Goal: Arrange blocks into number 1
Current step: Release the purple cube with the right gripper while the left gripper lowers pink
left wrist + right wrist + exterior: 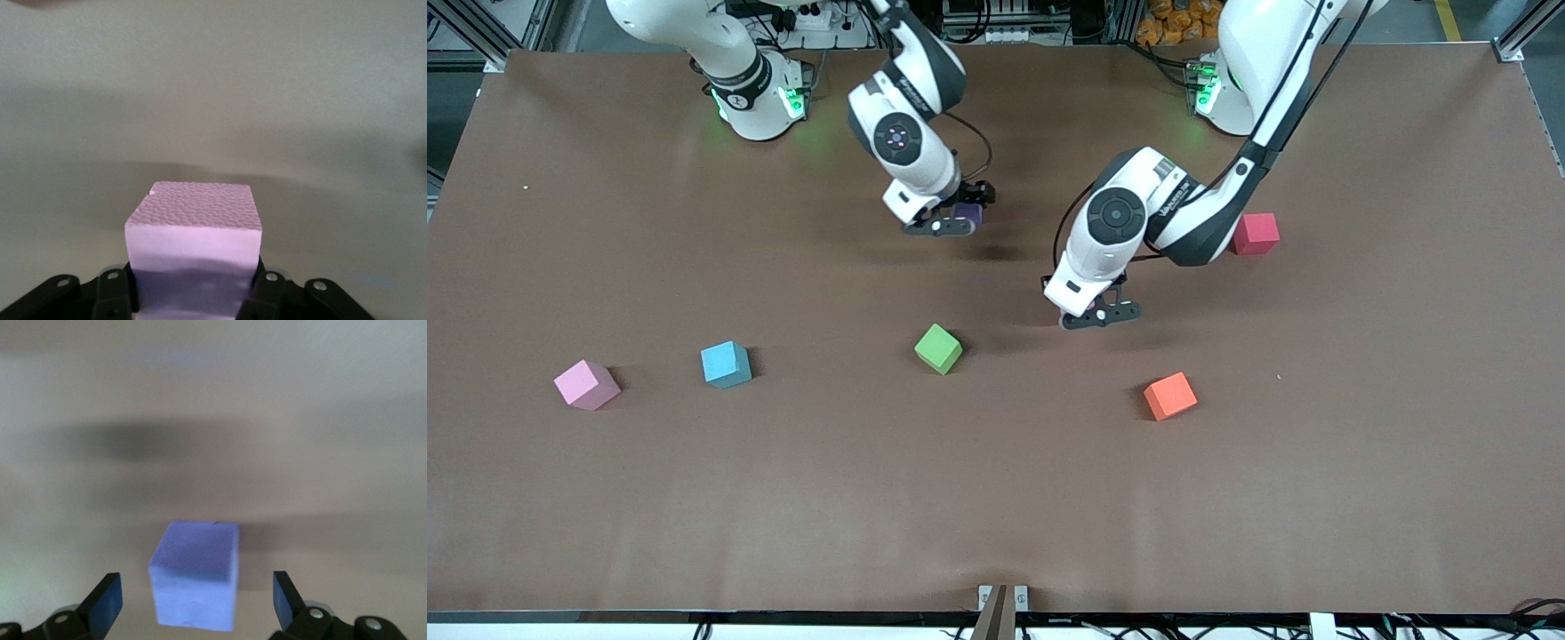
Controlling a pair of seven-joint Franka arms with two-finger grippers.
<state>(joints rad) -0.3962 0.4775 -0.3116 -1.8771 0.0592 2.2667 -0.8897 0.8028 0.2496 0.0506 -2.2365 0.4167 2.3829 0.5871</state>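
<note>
Purple block (195, 583) sits on the brown table (996, 498) between the spread fingers of the right claw (951, 220), untouched. Left claw (1100, 314) pinches a pale pink block (193, 247). Second pink block (586, 384), light blue block (726, 364), green block (938, 348) and orange block (1169, 396) lie scattered, well apart, nearer the front camera.

A brown table (996, 498) was observed. Pink cube (586, 385), light blue cube (726, 364), green cube (938, 348), orange cube (1169, 396), purple cube (968, 213) and crimson cube (1256, 234) were found lying on it, apart.
</note>
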